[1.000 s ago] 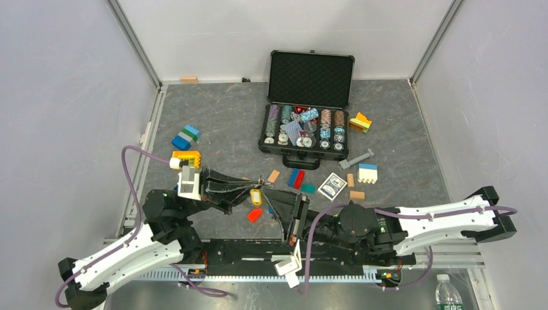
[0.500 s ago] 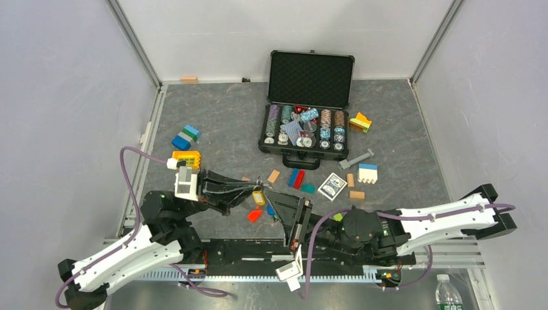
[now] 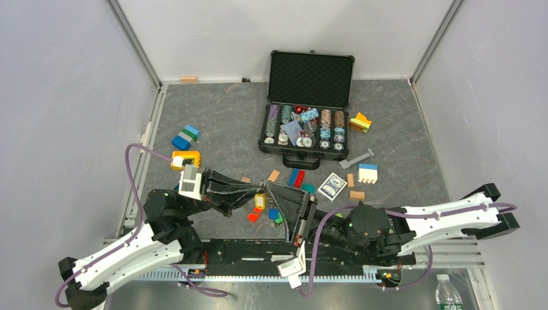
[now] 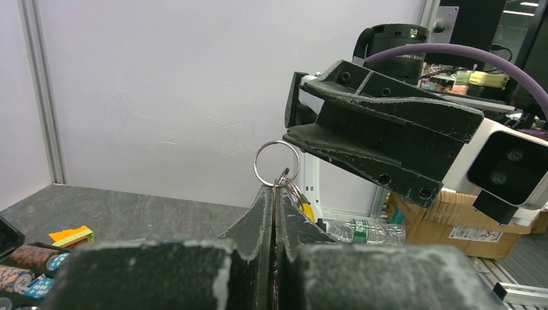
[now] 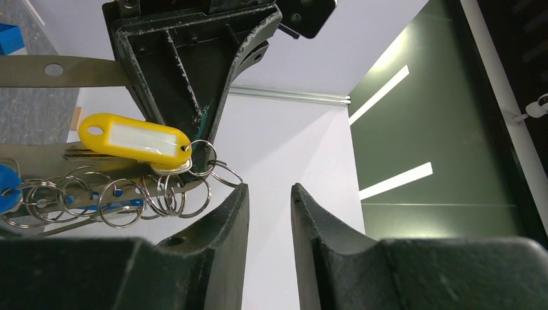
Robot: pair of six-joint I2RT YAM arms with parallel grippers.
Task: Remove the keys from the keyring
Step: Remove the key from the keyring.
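My left gripper (image 3: 251,192) is shut on the keyring (image 4: 276,163), a thin silver ring standing up from its pinched fingertips (image 4: 272,194). A yellow tag (image 3: 260,201) and several linked rings (image 5: 129,194) dangle from it, with a blue tag at the frame's edge in the right wrist view. My right gripper (image 5: 270,187) is open with nothing between its jaws, and its left fingertip sits just beside the hanging rings. From the keyring under both grippers hang a red tag (image 3: 253,217), a blue one (image 3: 273,213) and a green one (image 3: 279,219).
An open black case (image 3: 311,77) with poker chips stands at the back. Toy blocks (image 3: 186,137), a card box (image 3: 333,186), small wooden pieces (image 3: 274,175) and a grey bolt (image 3: 357,158) are scattered on the grey mat. Frame walls close in both sides.
The right gripper has opened wider and shifted slightly right, uncovering the blue and green tags on the keyring. The left gripper with the ring and yellow tag has barely moved.
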